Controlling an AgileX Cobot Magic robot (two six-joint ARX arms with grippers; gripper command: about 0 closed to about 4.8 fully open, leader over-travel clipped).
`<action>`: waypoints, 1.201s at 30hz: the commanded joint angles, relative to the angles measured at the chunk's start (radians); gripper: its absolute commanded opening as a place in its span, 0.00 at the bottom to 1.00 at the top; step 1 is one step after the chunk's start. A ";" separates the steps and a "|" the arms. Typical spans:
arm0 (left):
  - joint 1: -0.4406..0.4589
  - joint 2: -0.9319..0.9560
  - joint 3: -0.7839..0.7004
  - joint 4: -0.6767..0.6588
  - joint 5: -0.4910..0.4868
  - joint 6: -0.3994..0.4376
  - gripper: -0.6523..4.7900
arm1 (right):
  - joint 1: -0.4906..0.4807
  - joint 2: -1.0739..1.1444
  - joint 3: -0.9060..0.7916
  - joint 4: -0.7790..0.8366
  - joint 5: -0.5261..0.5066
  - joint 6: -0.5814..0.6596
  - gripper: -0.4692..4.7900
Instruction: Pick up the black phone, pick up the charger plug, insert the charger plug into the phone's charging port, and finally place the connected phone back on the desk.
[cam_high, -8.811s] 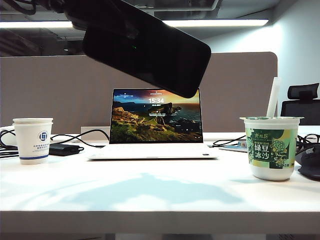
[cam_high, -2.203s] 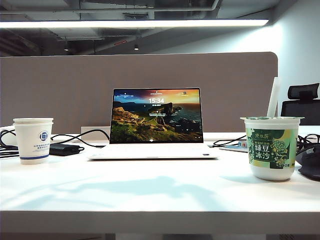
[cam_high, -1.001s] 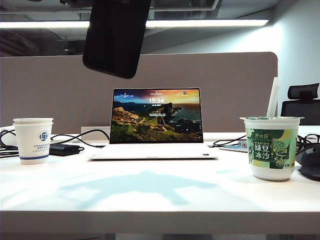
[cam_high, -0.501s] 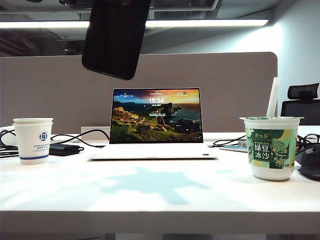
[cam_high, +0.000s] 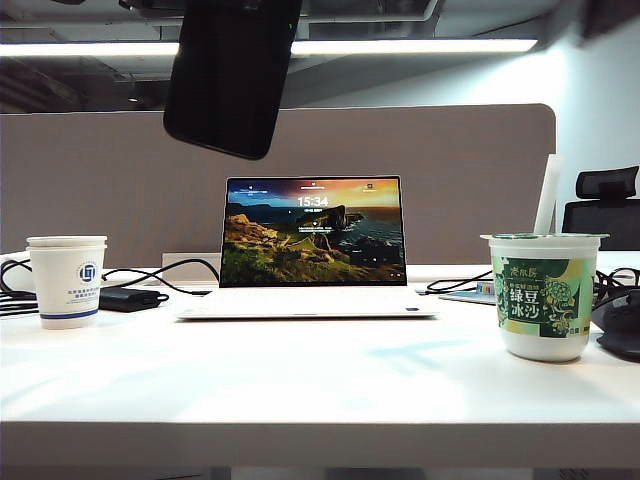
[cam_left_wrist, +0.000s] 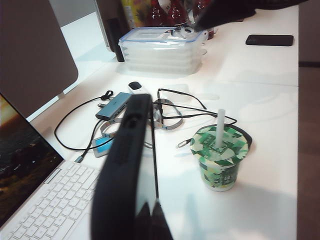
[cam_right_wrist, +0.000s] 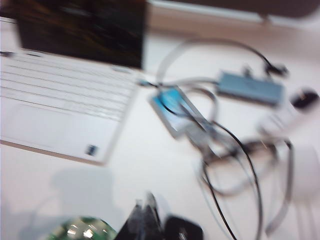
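White desk (cam_high: 300, 390) fills most of what we see, a wide flat top backed by a grey-beige partition (cam_high: 120, 190). At its middle stands an open laptop (cam_high: 312, 250) with a landscape picture on its screen. To the right of the laptop sits a green and white cup (cam_high: 545, 295) with a straw, and to the left a white paper cup (cam_high: 66, 281) with a blue logo; a small black power brick (cam_high: 128, 298) lies just behind that cup with cables running off it.

High above the desk, over the left part of the laptop, we see the black phone (cam_high: 230, 75) hanging nearly upright, tilted a little, well clear of the tabletop. In the left wrist view the phone (cam_left_wrist: 125, 170) shows edge-on, and the left gripper (cam_left_wrist: 150, 222) has its dark fingers pressed onto it (only their tips show at the picture's edge).

The right wrist view is badly blurred. We make out the right gripper (cam_right_wrist: 145, 220) with its fingers (cam_right_wrist: 136, 222) pressed together, and nothing we can see between them, above the desk near the green cup. Beyond it lie a tangle of black cables (cam_right_wrist: 235, 160), a blue card (cam_right_wrist: 175, 107) and a grey hub (cam_right_wrist: 250, 87). Among those cables we cannot tell which one ends in the plug.
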 joint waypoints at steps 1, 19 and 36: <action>0.000 -0.007 0.007 0.030 0.007 -0.001 0.11 | -0.057 0.000 0.001 -0.103 -0.004 0.024 0.09; 0.000 -0.008 0.007 0.032 0.007 -0.008 0.11 | -0.210 0.022 -0.296 -0.125 -0.026 0.081 0.20; -0.001 -0.009 0.007 0.042 0.007 -0.008 0.11 | -0.391 0.167 -0.396 0.069 -0.219 0.661 0.64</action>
